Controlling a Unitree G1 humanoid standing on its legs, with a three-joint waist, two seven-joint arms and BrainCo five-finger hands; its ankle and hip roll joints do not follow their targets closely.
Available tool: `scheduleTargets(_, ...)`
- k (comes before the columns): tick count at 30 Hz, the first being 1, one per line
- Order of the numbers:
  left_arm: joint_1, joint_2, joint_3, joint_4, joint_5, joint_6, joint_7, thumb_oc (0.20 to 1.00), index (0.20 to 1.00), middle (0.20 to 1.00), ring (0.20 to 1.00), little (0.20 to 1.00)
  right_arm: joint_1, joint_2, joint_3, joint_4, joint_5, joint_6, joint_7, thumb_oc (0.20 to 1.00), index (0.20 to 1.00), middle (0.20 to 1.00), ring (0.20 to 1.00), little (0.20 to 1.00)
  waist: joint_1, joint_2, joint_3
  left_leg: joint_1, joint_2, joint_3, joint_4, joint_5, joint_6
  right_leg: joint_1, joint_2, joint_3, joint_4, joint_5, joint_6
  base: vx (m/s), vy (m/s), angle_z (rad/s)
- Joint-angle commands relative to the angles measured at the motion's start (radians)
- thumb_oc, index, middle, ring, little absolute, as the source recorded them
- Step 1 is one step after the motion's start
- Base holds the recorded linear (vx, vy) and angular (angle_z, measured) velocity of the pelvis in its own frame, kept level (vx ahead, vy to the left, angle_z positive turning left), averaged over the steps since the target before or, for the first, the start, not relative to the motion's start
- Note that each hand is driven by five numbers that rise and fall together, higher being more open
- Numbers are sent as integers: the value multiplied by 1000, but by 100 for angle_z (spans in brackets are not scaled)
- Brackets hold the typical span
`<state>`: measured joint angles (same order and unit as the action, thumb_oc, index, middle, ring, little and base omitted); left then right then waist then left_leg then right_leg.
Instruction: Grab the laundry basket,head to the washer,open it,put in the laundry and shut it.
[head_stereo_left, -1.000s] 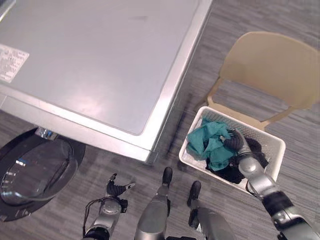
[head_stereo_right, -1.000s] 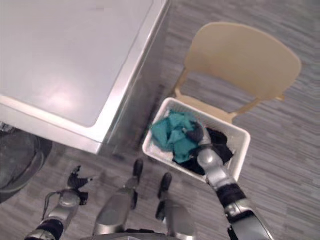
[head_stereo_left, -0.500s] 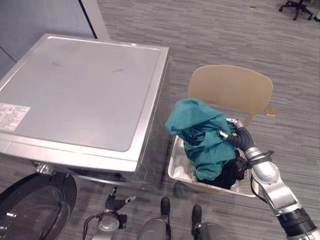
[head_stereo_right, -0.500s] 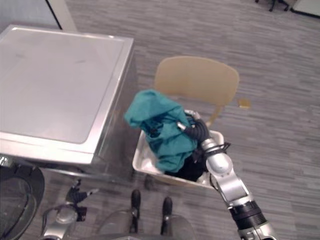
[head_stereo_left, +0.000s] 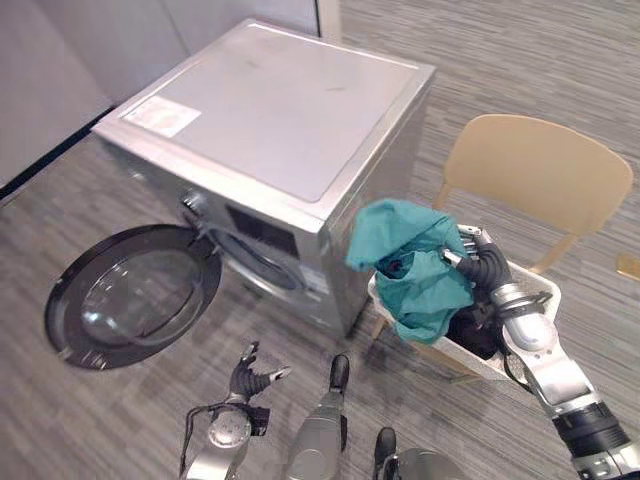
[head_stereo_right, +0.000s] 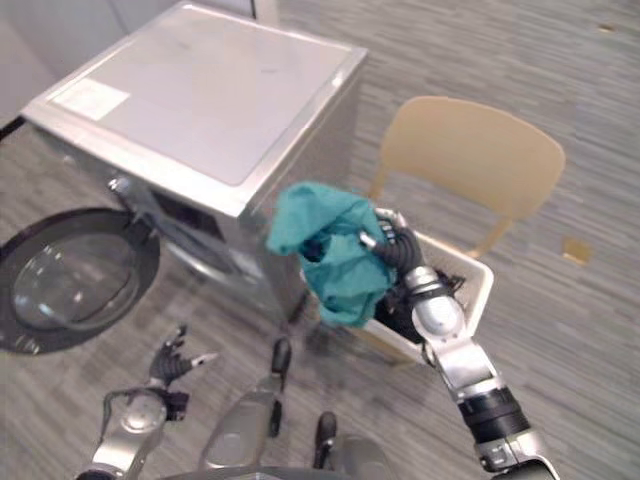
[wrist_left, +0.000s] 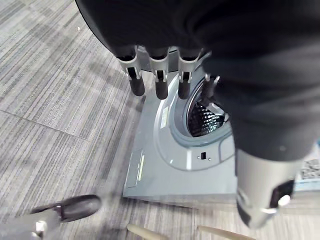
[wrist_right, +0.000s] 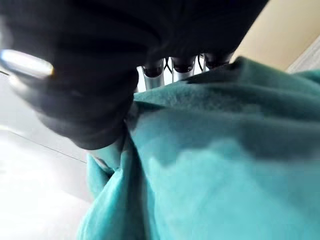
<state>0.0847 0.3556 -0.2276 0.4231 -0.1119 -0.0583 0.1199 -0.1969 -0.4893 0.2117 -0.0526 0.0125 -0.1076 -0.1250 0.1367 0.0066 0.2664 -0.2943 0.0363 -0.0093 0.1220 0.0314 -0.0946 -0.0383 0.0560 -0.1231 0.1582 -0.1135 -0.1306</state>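
Leftmost we see the washer's round door (head_stereo_left: 130, 297) swung open, the washer (head_stereo_left: 285, 130) behind it. Our left hand (head_stereo_left: 252, 378) hangs low, fingers relaxed. Our right hand (head_stereo_left: 478, 262) clutches the teal garment (head_stereo_left: 415, 265) above the laundry basket (head_stereo_right: 470, 278). The left wrist view reveals the drum opening (wrist_left: 207, 110).
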Motion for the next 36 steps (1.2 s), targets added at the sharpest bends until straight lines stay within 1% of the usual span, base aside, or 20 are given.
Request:
scheduleTargets(1, -59, 49, -35, -123, 33, -82, 0, 1000, 1000, 1000, 1000, 1000, -36, 18, -33, -102, 64, -75, -5, 200, 200, 200, 200, 200, -34, -50, -52, 49, -34, 26, 37, -15, 41, 46, -45, 34, -86, -43, 170, -154, 56, 88)
scheduleTargets(2, -91, 51, -70, -169, 37, -94, 3, 1000, 1000, 1000, 1000, 1000, -39, 31, -18, -122, 84, -83, 1, 200, 200, 200, 200, 200, -56, -60, -64, 107, -5, 40, 66, -71, 41, 34, -70, -3, -94, -38, 172, -105, 89, 87)
scheduleTargets(3, -109, 51, -90, -197, 43, -100, 3, 1000, 1000, 1000, 1000, 1000, -42, 36, -7, -127, 92, -86, 9, 200, 200, 200, 200, 200, -67, -64, -73, 145, 10, 49, 61, -96, 37, 30, -80, -20, -100, -33, 177, -107, 126, 84)
scheduleTargets(5, -121, 53, -104, -210, 47, -101, -1, 1000, 1000, 1000, 1000, 1000, -42, 39, -1, -130, 97, -84, 12, 200, 200, 200, 200, 200, -78, -63, -83, 172, 21, 55, 41, -97, 34, 27, -86, -38, -106, -28, 179, -18, 126, 69)
scheduleTargets(6, -152, 52, -147, -252, 64, -108, -8, 1000, 1000, 1000, 1000, 1000, -44, 53, 13, -148, 124, -86, 25, 200, 200, 200, 200, 200, -100, -56, -105, 198, 39, 81, -23, -78, 31, 29, -94, -75, -120, -21, 189, 46, 168, 92)
scheduleTargets(9, -187, 43, -188, -258, 87, -108, 0, 1000, 1000, 1000, 1000, 1000, -69, 67, 51, -148, 148, -86, 29, 200, 200, 200, 200, 200, -110, -57, -131, 240, 17, 64, -122, -63, 31, 44, -101, -92, -132, -6, 200, 70, 183, 78)
scheduleTargets(15, -266, 42, -247, -289, 104, -107, 9, 1000, 1000, 1000, 1000, 1000, -163, 121, 149, -129, 172, -72, 32, 200, 200, 200, 200, 200, -99, -71, -150, 280, -5, 68, -163, -65, 48, 58, -116, -77, -132, 7, 219, 37, 133, -2)
scheduleTargets(16, -316, 35, -280, -292, 112, -105, 24, 1000, 1000, 1000, 1000, 1000, -193, 163, 191, -99, 206, -65, 27, 200, 200, 200, 200, 200, -93, -77, -159, 294, -11, 71, -175, -67, 53, 61, -120, -70, -128, 11, 225, 20, 83, -2)
scheduleTargets(18, -335, 29, -289, -289, 111, -103, 33, 1000, 1000, 1000, 1000, 1000, -205, 179, 204, -88, 217, -63, 23, 200, 200, 200, 200, 200, -92, -78, -161, 300, -13, 75, -180, -67, 56, 61, -121, -65, -125, 12, 228, 25, 90, -2)
scheduleTargets(19, -404, 4, -330, -270, 115, -94, 50, 1000, 1000, 1000, 1000, 1000, -223, 233, 246, -51, 267, -55, 16, 200, 200, 200, 200, 200, -91, -79, -170, 312, -16, 80, -195, -65, 60, 59, -124, -58, -122, 15, 233, 22, 93, -7)
scheduleTargets(21, -456, -17, -349, -243, 117, -90, 74, 1000, 1000, 1000, 1000, 1000, -234, 268, 272, -24, 308, -50, 12, 200, 200, 200, 200, 200, -91, -79, -174, 318, -21, 83, -202, -64, 63, 58, -126, -50, -118, 17, 236, 6, 71, -13)
scheduleTargets(22, -468, -27, -352, -231, 114, -87, 89, 551, 551, 551, 551, 551, -228, 284, 283, -15, 330, -48, 13, 200, 200, 200, 200, 200, -93, -78, -176, 320, -23, 83, -206, -64, 64, 57, -126, -47, -117, 18, 237, -7, 45, -9)
scheduleTargets(23, -482, -37, -350, -218, 108, -85, 104, 200, 200, 200, 200, 200, -222, 290, 291, -9, 336, -49, 13, 200, 200, 200, 200, 200, -94, -77, -177, 322, -24, 84, -208, -63, 65, 57, -127, -45, -116, 19, 238, -9, 35, -2)
scheduleTargets(24, -482, -45, -342, -211, 101, -86, 120, 200, 200, 200, 200, 200, -211, 293, 295, -10, 340, -42, 13, 200, 200, 200, 200, 200, -96, -75, -179, 322, -26, 85, -209, -63, 66, 56, -129, -42, -115, 20, 240, 0, 0, 0)
scheduleTargets(25, -473, -45, -330, -211, 96, -84, 130, 200, 200, 200, 200, 200, -189, 295, 302, -5, 353, -35, 21, 278, 278, 278, 278, 278, -98, -73, -179, 323, -26, 89, -209, -62, 66, 57, -131, -39, -113, 20, 241, 0, 0, 0)
scheduleTargets(26, -471, -45, -330, -212, 96, -84, 130, 200, 200, 200, 200, 200, -188, 295, 303, -5, 353, -35, 21, 278, 278, 278, 278, 278, -98, -73, -180, 323, -26, 89, -209, -62, 66, 57, -131, -39, -113, 20, 241, -1, 13, -4)
scheduleTargets(27, -461, -43, -323, -217, 94, -84, 132, 200, 200, 200, 200, 200, -173, 290, 305, -7, 358, -30, 27, 520, 520, 520, 520, 520, -100, -71, -181, 325, -28, 89, -209, -63, 67, 56, -132, -37, -111, 20, 241, 13, 13, -7)
scheduleTargets(28, -430, -36, -306, -230, 87, -82, 130, 200, 200, 200, 200, 200, -141, 278, 305, -5, 365, -25, 35, 1000, 1000, 1000, 1000, 1000, -103, -67, -186, 329, -28, 93, -209, -64, 67, 58, -133, -32, -111, 21, 241, 13, 13, -7)
scheduleTargets(33, -342, -7, -241, -244, 64, -82, 119, 200, 200, 200, 200, 200, -84, 235, 266, -2, 347, -14, 49, 1000, 1000, 1000, 1000, 1000, -105, -59, -197, 340, -29, 99, -209, -67, 67, 71, -134, -27, -123, 25, 241, 10, -2, -3)
scheduleTargets(36, -287, 14, -194, -249, 58, -80, 101, 200, 200, 200, 200, 200, -39, 188, 210, -22, 272, -12, 48, 1000, 1000, 1000, 1000, 1000, -108, -53, -203, 343, -27, 102, -209, -66, 65, 79, -134, -28, -133, 26, 242, 3, -4, -2)
